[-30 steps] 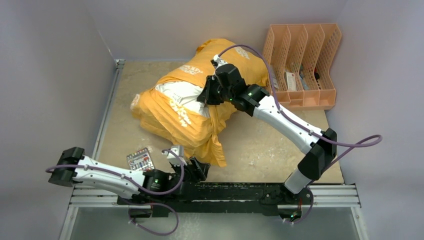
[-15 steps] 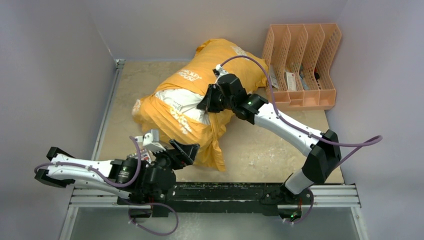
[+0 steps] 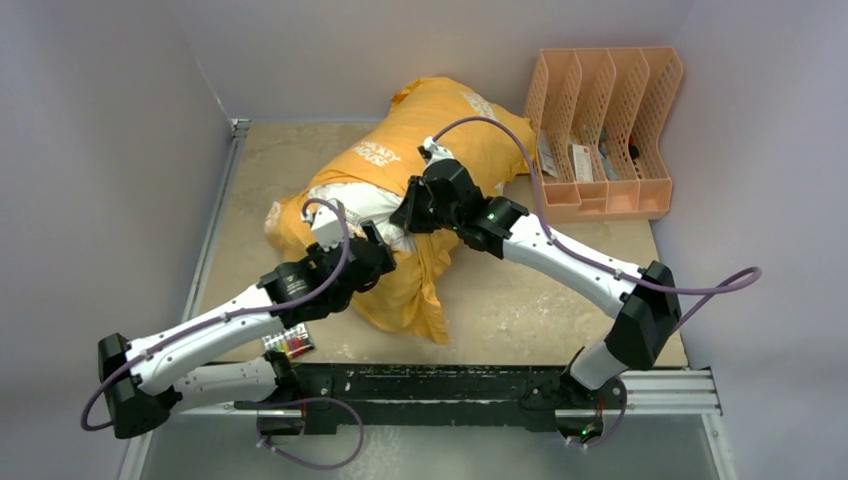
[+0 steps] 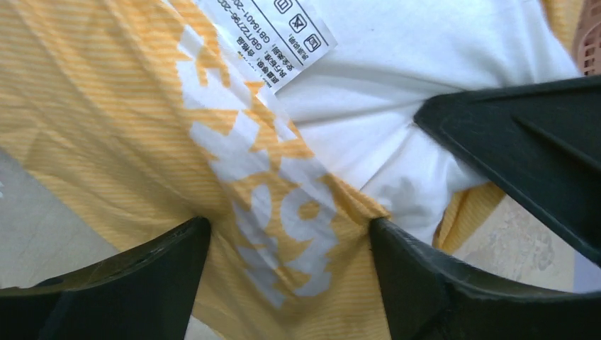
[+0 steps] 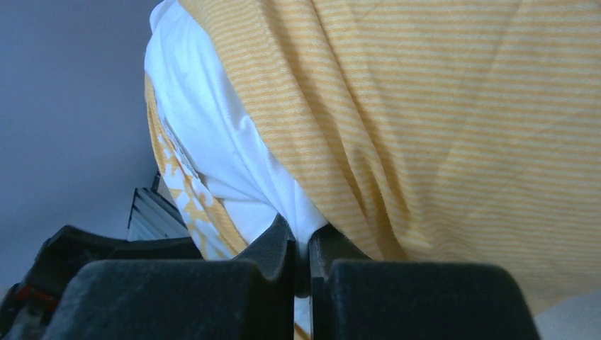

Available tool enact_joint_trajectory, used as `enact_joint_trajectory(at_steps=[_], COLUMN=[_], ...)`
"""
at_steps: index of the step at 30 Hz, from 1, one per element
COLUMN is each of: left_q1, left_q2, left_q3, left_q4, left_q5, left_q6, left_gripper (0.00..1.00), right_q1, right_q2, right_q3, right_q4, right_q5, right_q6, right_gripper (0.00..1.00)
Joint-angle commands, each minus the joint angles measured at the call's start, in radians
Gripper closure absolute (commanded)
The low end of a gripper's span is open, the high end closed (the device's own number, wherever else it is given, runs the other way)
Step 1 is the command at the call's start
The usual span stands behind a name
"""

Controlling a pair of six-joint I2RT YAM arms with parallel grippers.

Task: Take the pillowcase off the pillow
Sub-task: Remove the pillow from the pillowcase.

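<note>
The orange-yellow pillowcase [image 3: 440, 120] lies bunched across the table middle, its open end pulled back off the white pillow [image 3: 355, 195]. My right gripper [image 3: 410, 215] is shut on a pinch of the white pillow fabric [image 5: 212, 142] at the case's opening, next to the striped orange cloth [image 5: 439, 120]; the shut gripper [image 5: 301, 237] shows in its own view. My left gripper [image 3: 375, 245] is open. In the left wrist view the gripper [image 4: 289, 227] stands astride a fold of the pillowcase [image 4: 283, 283] with white print, below the pillow [image 4: 397, 92] and its care label [image 4: 273, 35].
A peach file rack [image 3: 605, 130] holding small items stands at the back right, close to the pillowcase. A small coloured card [image 3: 288, 343] lies under the left arm near the front edge. Grey walls close the left, back and right sides.
My left arm swung from the near edge up to the pillowcase's front fold, jaws open. My right gripper, still shut on the pillow, shifted a little nearer.
</note>
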Motion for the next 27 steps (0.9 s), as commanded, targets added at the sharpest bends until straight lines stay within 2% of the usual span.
enact_joint_trajectory(at_steps=[1,2,4,5,7,11,16,18,21,22,24,27], left_q1=[0.074,0.074,0.073,0.073,0.068,0.050,0.049,0.048,0.048,0.049,0.047,0.042], left_q2=[0.089,0.093,0.062,0.028,-0.075,-0.373,-0.581,-0.609,-0.599,-0.588,-0.555,-0.437], left_q3=[-0.016,-0.033,-0.097,-0.142,-0.262,-0.446,-0.558,-0.556,-0.528,-0.520,-0.539,-0.572], left_q4=[0.135,0.154,0.194,0.200,0.200,0.102,0.017,-0.014,-0.042,-0.030,0.093,0.392], left_q5=[0.212,0.238,0.311,0.338,0.386,0.441,0.545,0.548,0.540,0.533,0.556,0.646], left_q6=[0.157,0.158,0.128,0.098,0.038,-0.064,-0.118,-0.111,-0.083,-0.075,-0.061,-0.051], left_gripper=[0.27,0.52,0.95,1.00,1.00,1.00,1.00,1.00,1.00,1.00,1.00,1.00], right_q1=[-0.011,-0.011,-0.011,-0.014,-0.022,-0.064,-0.085,-0.099,-0.156,-0.161,-0.159,-0.155], right_q2=[-0.062,-0.060,-0.048,-0.038,-0.005,0.116,0.188,0.216,0.252,0.261,0.271,0.287], right_q3=[0.025,0.032,0.060,0.090,0.172,0.411,0.556,0.592,0.556,0.537,0.503,0.478], right_q4=[0.117,0.118,0.109,0.106,0.085,-0.003,0.076,0.104,0.238,0.258,0.276,0.216], right_q5=[0.137,0.137,0.107,0.105,0.139,0.166,0.172,0.096,-0.242,-0.302,-0.313,-0.329], right_q6=[-0.018,-0.018,-0.023,-0.039,-0.075,-0.126,-0.134,-0.109,-0.019,0.004,-0.003,-0.024], right_gripper=[1.00,1.00,1.00,1.00,1.00,1.00,1.00,1.00,1.00,1.00,1.00,1.00])
